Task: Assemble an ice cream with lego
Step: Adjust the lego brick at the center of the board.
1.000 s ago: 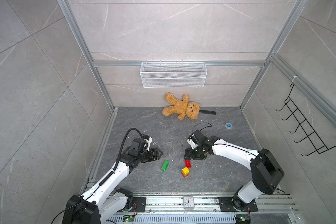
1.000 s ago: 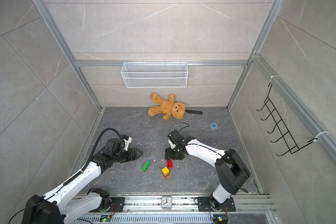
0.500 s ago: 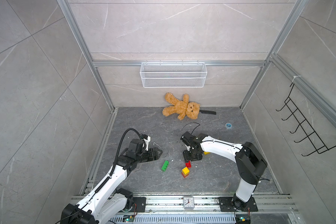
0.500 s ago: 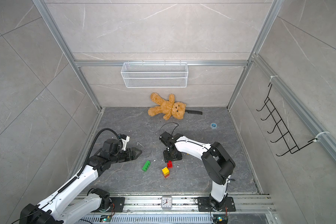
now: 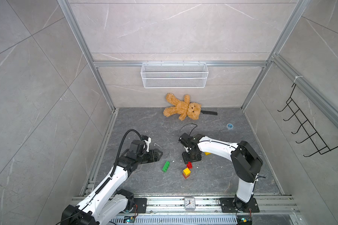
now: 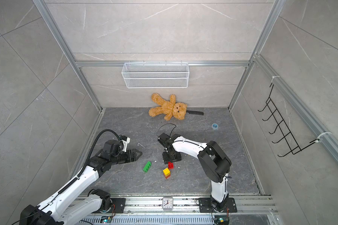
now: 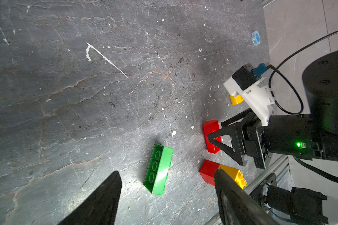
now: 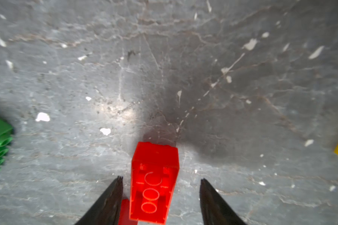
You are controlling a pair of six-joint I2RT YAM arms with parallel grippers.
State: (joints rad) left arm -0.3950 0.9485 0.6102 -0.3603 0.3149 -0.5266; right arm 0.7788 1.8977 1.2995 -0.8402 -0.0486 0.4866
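Low centre in both top views, one yellow-red pair (image 5: pixel 186 173) is joined, the green brick (image 5: pixel 165 166) loose to its left. Just above, the right claw (image 8: pixel 161 179) straddles the loose red brick (image 8: pixel 154 185), parted and gripping nothing. The left claw (image 7: pixel 166 172) gapes empty, and the far yellow brick (image 5: pixel 207 153) waits, so most joining remains.

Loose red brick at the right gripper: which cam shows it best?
Right wrist view: the red brick sits large and central between the open fingers, underside tubes visible. The left wrist view shows it partly behind a finger. In both top views it is a small red speck.
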